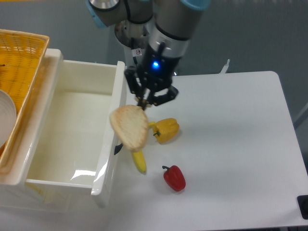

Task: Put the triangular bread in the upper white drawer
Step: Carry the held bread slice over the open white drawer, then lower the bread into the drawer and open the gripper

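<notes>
My gripper (144, 102) is shut on the top edge of the triangular bread (130, 126), a tan rounded slice with a darker crust. The bread hangs below the fingers, above the table, just right of the drawer's right wall. The upper white drawer (72, 125) is pulled open at the left, and its inside shows nothing in it. Its black handle (117, 148) peeks out under the bread.
A yellow bell pepper (167, 130), a banana (139, 160) partly hidden behind the bread, and a red bell pepper (174, 177) lie on the white table right of the drawer. A yellow-orange wicker basket (19, 62) holding a white dish (6, 118) sits at far left.
</notes>
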Controlling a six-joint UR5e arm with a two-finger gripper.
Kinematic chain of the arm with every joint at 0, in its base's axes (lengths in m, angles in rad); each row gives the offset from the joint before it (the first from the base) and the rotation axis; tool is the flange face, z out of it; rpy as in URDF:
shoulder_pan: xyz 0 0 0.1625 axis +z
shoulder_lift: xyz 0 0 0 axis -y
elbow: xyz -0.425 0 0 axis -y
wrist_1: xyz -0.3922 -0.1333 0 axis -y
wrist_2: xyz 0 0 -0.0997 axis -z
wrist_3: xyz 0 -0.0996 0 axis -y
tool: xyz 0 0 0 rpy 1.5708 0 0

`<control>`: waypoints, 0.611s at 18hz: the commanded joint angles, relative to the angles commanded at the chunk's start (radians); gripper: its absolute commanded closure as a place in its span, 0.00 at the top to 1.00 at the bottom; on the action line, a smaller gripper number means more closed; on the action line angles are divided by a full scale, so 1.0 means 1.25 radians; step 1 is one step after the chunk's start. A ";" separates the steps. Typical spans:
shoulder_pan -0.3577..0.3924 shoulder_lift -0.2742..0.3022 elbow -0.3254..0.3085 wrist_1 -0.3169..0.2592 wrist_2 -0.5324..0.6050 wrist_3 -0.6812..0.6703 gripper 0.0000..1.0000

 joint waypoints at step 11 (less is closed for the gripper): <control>-0.079 0.009 -0.061 0.013 0.015 0.012 0.00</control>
